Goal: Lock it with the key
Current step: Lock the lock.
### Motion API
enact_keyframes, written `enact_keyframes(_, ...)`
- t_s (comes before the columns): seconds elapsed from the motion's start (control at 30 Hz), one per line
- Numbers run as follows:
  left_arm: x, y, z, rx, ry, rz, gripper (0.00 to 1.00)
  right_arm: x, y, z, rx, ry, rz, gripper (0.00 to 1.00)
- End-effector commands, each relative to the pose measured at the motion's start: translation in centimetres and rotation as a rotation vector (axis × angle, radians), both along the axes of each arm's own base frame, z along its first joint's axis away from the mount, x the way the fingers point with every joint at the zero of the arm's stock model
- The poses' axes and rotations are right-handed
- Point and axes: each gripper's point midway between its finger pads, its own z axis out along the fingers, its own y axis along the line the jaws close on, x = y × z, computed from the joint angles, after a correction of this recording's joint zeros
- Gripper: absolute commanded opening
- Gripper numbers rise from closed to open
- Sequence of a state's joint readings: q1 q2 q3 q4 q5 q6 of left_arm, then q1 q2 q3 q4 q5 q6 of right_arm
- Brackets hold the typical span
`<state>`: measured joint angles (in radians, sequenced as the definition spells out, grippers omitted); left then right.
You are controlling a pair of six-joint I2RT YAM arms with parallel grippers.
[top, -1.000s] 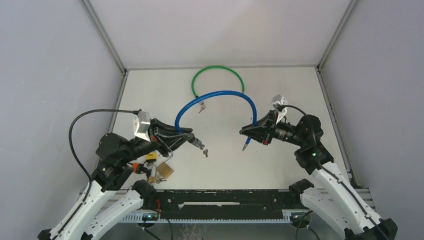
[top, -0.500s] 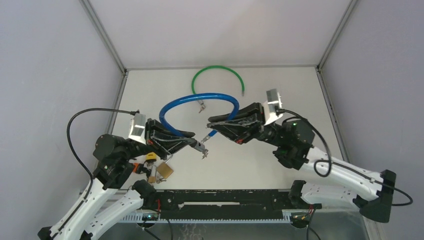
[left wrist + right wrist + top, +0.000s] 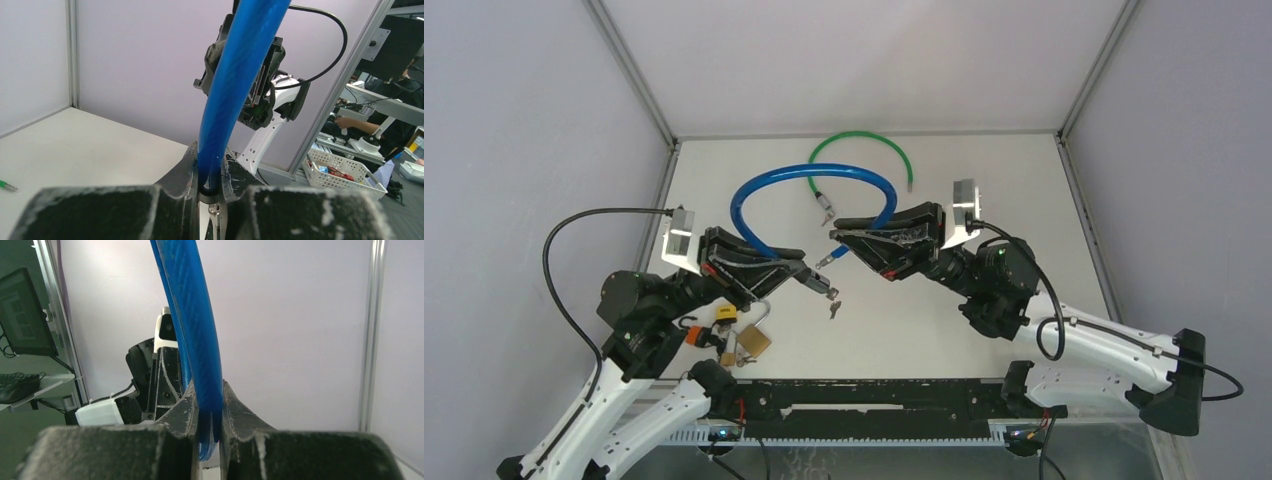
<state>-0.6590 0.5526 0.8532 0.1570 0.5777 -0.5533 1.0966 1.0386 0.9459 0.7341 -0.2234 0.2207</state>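
Blue plastic-sheathed cable lock [image 3: 809,180] looped above the white table [image 3: 984,170], left claw [image 3: 799,275] clenched on its barrel end [image 3: 820,288], right claw [image 3: 844,240] clenched on the pin end [image 3: 825,262], pin tip just far-right of the barrel, axis pointing near-left toward it.

You can read no text, label, brand or number in any view. The blue cable lock [image 3: 239,60] and the brass padlock [image 3: 754,343] at the near left show no legible marking, and the monitor [image 3: 22,310] at far left is too blurred.
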Motion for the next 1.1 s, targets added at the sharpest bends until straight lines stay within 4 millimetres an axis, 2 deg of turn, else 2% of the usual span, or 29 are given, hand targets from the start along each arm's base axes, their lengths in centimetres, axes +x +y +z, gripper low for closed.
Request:
enact_keyframes(0.0, -0.6, 0.9, 3.5, -0.087, -0.034, 0.016, 0.00, -1.0, -2.0, 3.0, 0.094, -0.041, -0.013, 0.00)
enact_keyframes(0.2, -0.3, 0.9, 4.1, -0.089, -0.030, 0.024, 0.00, -1.5, -1.1, 2.3, 0.078, -0.001, 0.050, 0.00)
enact_keyframes(0.53, -0.7, 1.1, 4.7, -0.096, -0.049, 0.021, 0.00, -1.1, -0.1, 1.1, 0.039, 0.040, 0.056, 0.00)
enact_keyframes(0.7, -0.6, 1.2, 5.2, -0.113, -0.046, 0.030, 0.00, -1.1, 0.6, 0.9, 0.044, 0.056, 0.081, 0.00)
enact_keyframes(0.93, 0.5, 1.6, 6.1, -0.166, 0.037, 0.065, 0.00, -0.9, 1.8, 0.4, 0.058, 0.083, 0.115, 0.00)
enact_keyframes(1.07, 0.6, 1.5, 6.3, -0.170, 0.049, 0.062, 0.00, -0.8, 1.8, 0.8, 0.091, 0.086, 0.115, 0.00)
